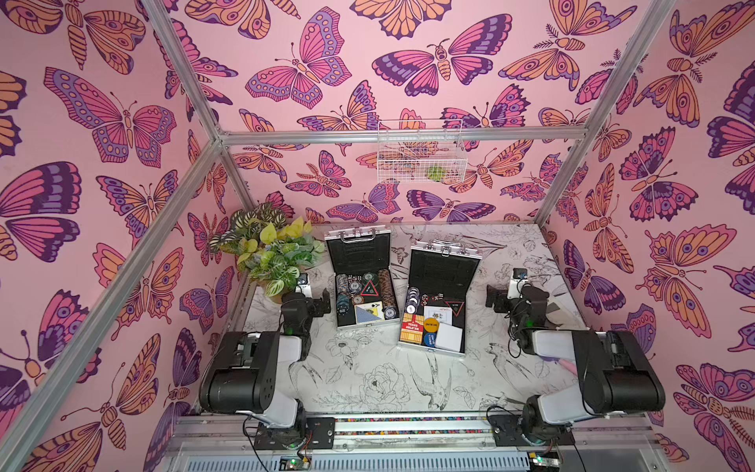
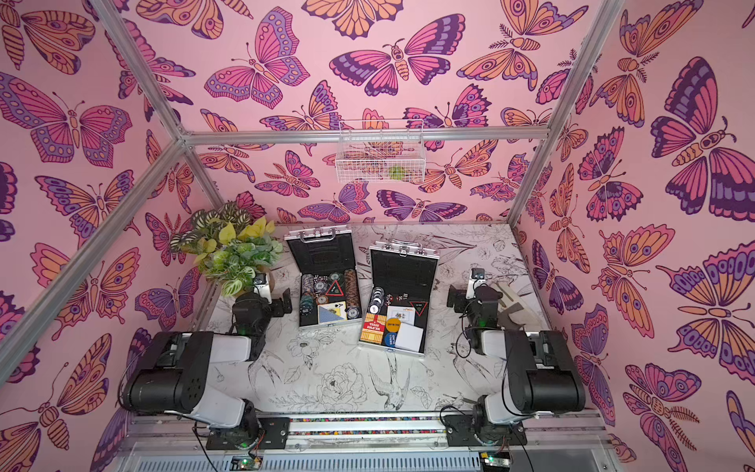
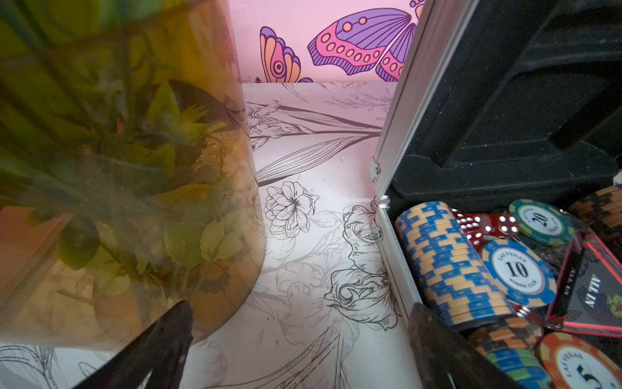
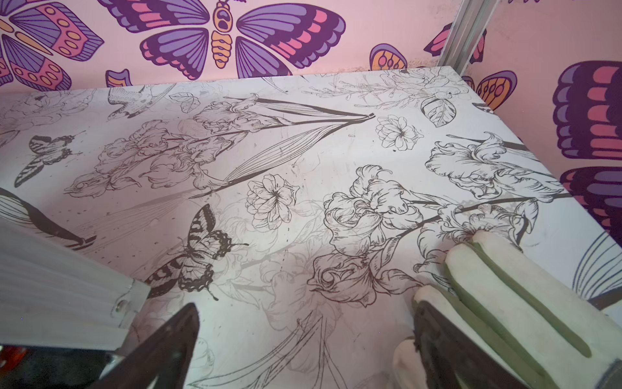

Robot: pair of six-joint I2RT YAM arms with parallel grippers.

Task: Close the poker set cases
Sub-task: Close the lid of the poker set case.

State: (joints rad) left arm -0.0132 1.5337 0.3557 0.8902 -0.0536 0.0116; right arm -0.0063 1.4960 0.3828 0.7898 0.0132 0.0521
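On the printed surface (image 1: 367, 380), the left case (image 1: 358, 253) and right case (image 1: 443, 269) of the poker set are found side by side, lids raised. Closing is not yet begun; each lid is to be reached from behind and tipped down. The left hand (image 1: 325, 300) and right hand (image 1: 495, 301) are held open and empty, flanking the cases.

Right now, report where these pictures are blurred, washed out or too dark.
Left wrist view: the vase is close and out of focus, while the blue chip stack is sharp. Right wrist view: the table print is crisp, the case lid looks washed out. Both top views: soft, even light, but the case linings are near-black.
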